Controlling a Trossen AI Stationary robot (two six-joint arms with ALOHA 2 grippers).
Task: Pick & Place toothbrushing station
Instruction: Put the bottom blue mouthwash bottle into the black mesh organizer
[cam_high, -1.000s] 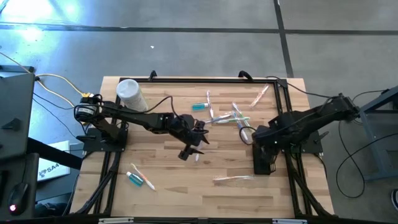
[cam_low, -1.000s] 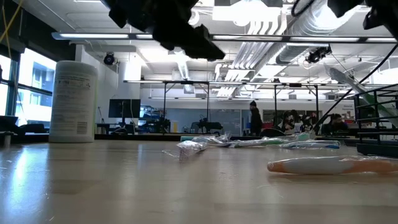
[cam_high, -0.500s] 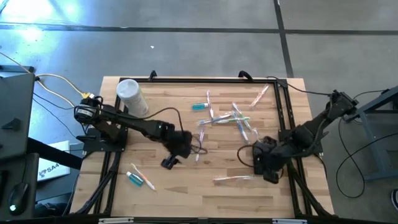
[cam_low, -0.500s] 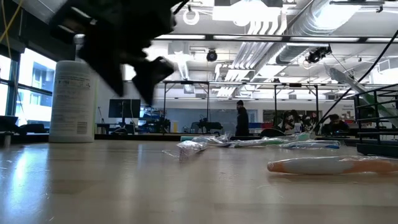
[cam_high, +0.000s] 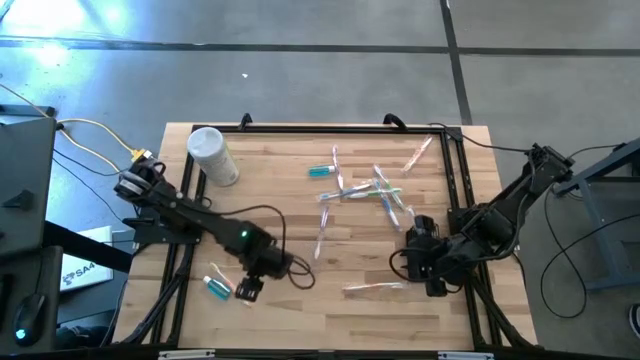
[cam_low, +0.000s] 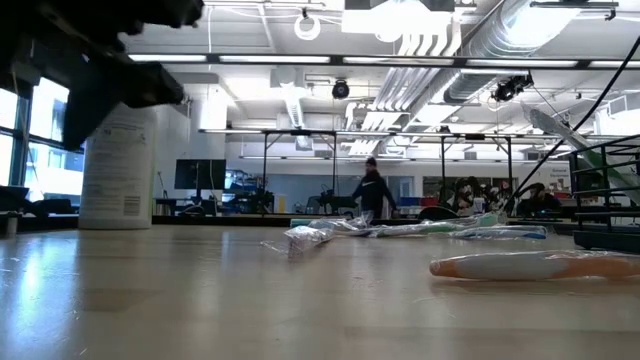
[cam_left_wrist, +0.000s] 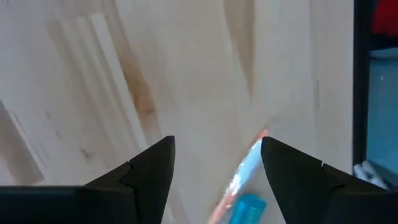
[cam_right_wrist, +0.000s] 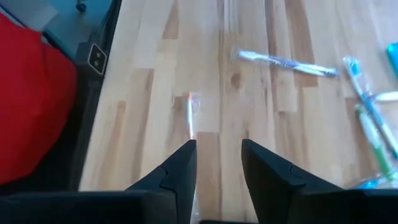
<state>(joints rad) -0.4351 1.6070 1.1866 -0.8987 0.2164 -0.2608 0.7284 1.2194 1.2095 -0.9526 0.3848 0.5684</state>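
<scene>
Near the tabletop's (cam_high: 300, 310) front-left corner, the left pincer (cam_high: 247, 289) hangs with jaws spread wide and empty, just above a teal toothpaste tube (cam_high: 216, 288) and a toothbrush (cam_high: 231, 285). More toothbrushes (cam_high: 372, 188) lie scattered toward the rear centre. Near the right edge, the right pincer (cam_high: 419, 238) hovers partly spread, holding nothing, over bare wood.

This is a big open lab or workshop hall: bare pipes (cam_low: 440, 45) and strip lights on the ceiling, a polished concrete floor (cam_high: 300, 60), and people (cam_low: 371, 195) at far desks.
</scene>
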